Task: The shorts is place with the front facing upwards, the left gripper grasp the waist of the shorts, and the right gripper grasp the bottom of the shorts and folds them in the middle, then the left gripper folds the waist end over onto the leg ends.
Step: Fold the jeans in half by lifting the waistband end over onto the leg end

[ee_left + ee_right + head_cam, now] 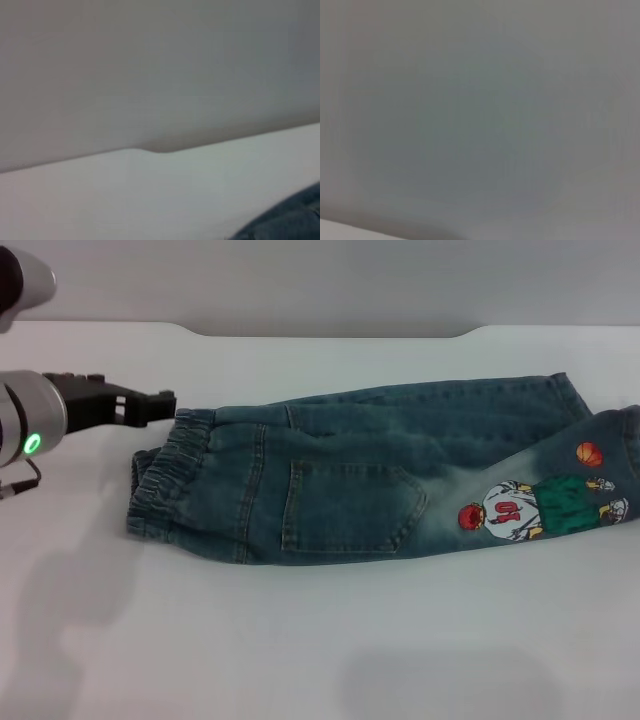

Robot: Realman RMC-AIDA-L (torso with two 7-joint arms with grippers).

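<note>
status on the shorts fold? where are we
Done: the shorts lie folded lengthwise on the table, one leg stacked on the other, cartoon print up. In hand: the left gripper sits at the far corner of the waistband, not clearly gripping it. Left: folding the waist end over onto the leg ends. The right gripper is out of view.

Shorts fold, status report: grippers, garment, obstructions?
Left gripper at the waist of the shorts, grip unconfirmed. Right gripper out of view. Shorts already folded lengthwise on the table. Nothing in the way.
</note>
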